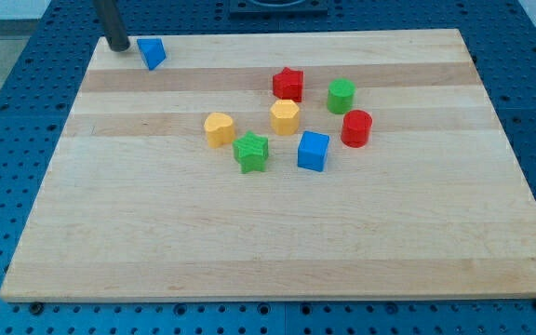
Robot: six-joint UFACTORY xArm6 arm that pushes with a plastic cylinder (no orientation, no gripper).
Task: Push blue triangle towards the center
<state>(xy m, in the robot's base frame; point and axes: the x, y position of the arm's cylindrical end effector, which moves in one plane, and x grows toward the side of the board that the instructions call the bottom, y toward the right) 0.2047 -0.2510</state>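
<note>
The blue triangle (152,52) lies near the top left corner of the wooden board (277,242). My tip (118,45) rests on the board just left of the triangle, a small gap apart. Around the board's middle stand a red star (288,84), a green cylinder, a red cylinder (356,128), a yellow hexagonal block (285,117), a yellow rounded block (219,128), a green star (250,152) and a blue cube (313,151).
The board lies on a blue perforated table (7,112). The board's top edge runs just above my tip and the triangle.
</note>
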